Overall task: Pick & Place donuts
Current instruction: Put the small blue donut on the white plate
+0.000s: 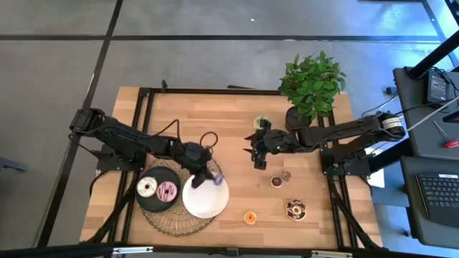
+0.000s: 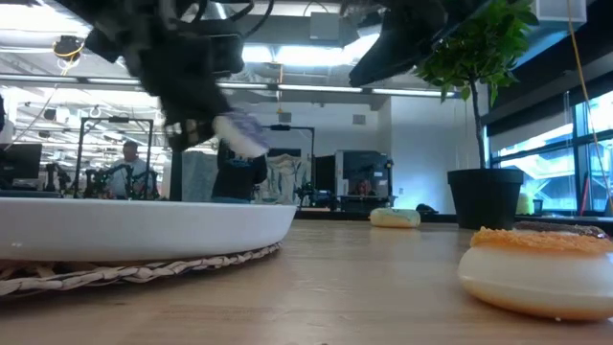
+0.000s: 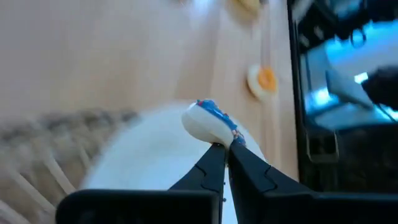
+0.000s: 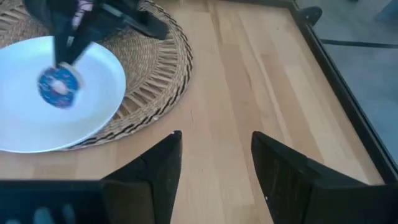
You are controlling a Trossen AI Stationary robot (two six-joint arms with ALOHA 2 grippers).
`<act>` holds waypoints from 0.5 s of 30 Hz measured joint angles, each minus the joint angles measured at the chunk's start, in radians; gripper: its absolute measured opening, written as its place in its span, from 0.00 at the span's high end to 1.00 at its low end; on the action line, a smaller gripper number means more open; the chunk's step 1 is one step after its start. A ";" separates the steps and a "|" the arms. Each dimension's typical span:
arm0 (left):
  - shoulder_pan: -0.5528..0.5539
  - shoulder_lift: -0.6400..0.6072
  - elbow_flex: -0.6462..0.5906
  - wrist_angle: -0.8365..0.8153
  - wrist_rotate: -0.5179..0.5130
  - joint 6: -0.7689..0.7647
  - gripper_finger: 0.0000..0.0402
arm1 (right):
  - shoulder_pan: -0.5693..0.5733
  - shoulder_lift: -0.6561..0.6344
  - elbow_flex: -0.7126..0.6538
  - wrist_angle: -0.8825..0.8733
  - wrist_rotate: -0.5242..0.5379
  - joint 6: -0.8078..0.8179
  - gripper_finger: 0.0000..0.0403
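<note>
Over the white plate (image 1: 206,197), lower centre-left of the high view, the left gripper (image 1: 215,178) holds a blue-iced donut (image 4: 58,86) with its fingers pinched tight on the rim. The left wrist view shows the two dark fingertips closed on the donut's edge, white underside and blue icing visible, with the plate below. In the right wrist view the donut hangs well above the plate surface.

The white plate sits beside a black plate (image 1: 147,201), and both rest on a woven mat (image 1: 176,223). Two donuts lie on the black plate: a white-iced one (image 1: 147,188) and a pink-iced one (image 1: 166,191).

The right gripper (image 1: 257,159) hovers near the centre of the table (image 1: 237,143), fingers spread apart and holding nothing.

Remaining donuts lie on the table to the right: two small brown ones (image 1: 280,179), an orange one (image 1: 249,217), a dark sprinkled one (image 1: 295,209), and a green one (image 1: 261,120) beside the potted plant (image 1: 312,82).
</note>
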 joint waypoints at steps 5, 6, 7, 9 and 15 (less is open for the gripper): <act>-0.061 0.000 0.000 -0.083 0.033 -0.039 0.97 | 0.000 0.003 0.000 -0.004 0.000 0.002 0.52; -0.071 0.000 0.000 -0.104 0.029 -0.048 0.97 | 0.000 0.009 0.000 -0.004 0.000 0.008 0.52; -0.082 0.000 0.000 -0.121 0.020 -0.055 0.97 | 0.000 0.015 0.000 -0.007 0.000 0.019 0.52; -0.101 0.000 0.000 -0.144 -0.015 -0.076 0.97 | 0.000 0.026 0.000 -0.009 0.000 0.025 0.52; -0.151 0.000 0.000 -0.150 -0.144 -0.092 0.97 | 0.000 0.068 0.000 -0.034 0.000 0.053 0.52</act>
